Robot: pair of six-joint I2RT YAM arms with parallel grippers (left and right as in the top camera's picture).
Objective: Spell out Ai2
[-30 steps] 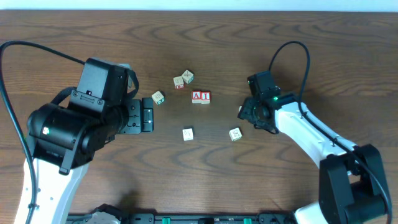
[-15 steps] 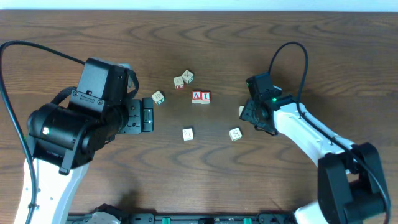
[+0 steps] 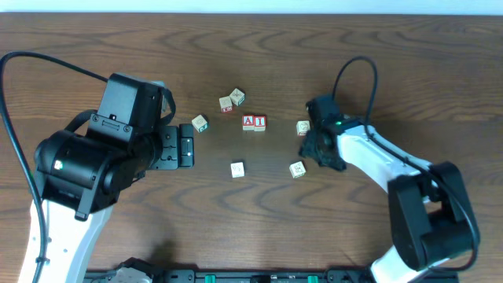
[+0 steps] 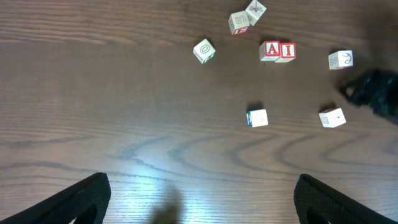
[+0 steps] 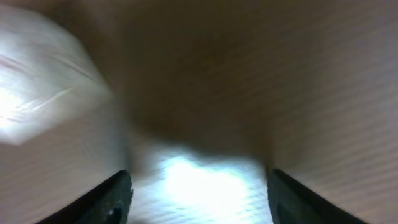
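Starting at the left, the left gripper [image 3: 187, 148] hangs over the table [image 3: 236, 47] with its jaws spread wide and nothing between them, well apart from every cube. To its right a cube with a green mark [image 3: 200, 123] lies alone. Beyond it are two pale cubes [image 3: 226, 103], close together. None of these belongs in the word.

Just right of them the A cube [image 3: 248, 121] and the I cube [image 3: 259, 122] sit side by side and touching. Their red letters are upright and read in order, so the first two characters look finished. Below them two stray cubes lie on the wood, one [image 3: 237, 169] under the letters and one [image 3: 297, 169] further right.

Further right again, roughly level with the lettered pair but apart from it, lies the last cube [image 3: 303, 127]. In the left wrist view its top carries a faint mark that may be a 2, though it is too small to be sure. I take it for the missing digit.

It sits just beside the tip of the right gripper [image 5: 196, 190]. That arm's own camera is badly blurred: the fingers show apart at the lower corners with a pale smear between them. I cannot tell whether they grip the cube or stand clear of it.

By my reckoning about two thirds of the word is set. What is left is to bring the last cube in against the right side of the I cube, in line and with its digit facing up.
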